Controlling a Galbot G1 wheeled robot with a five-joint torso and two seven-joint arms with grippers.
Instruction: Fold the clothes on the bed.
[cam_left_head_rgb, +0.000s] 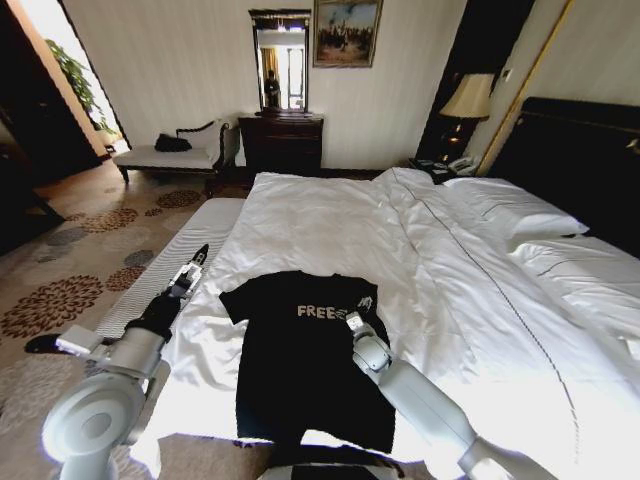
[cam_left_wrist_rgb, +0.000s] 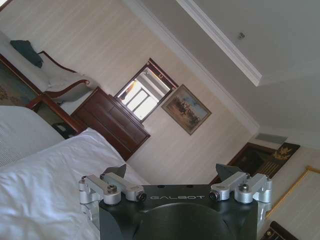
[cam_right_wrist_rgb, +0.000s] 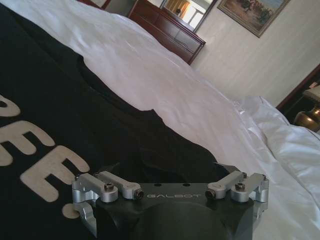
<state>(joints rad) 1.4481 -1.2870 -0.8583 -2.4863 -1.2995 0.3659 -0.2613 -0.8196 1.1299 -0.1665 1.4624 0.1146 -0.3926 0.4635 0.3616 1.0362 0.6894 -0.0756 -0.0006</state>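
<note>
Covering part of the T-shirt (cam_left_head_rgb: 305, 350), right gripper (cam_left_head_rgb: 357, 316) jaws spread, left gripper (cam_left_head_rgb: 190, 270) jaws released.

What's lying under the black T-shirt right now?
The black T-shirt lies flat on the bed's white duvet. The right gripper hovers beside its chest lettering; anything beneath the fabric is covered.

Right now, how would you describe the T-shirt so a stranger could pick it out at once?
Start at the big white bed that runs out from the dark headboard. At its near edge a T-shirt lies spread flat, between the left gripper and the right gripper. It is the one black thing on the white bedding, with white "FREE" lettering across the chest.
</note>
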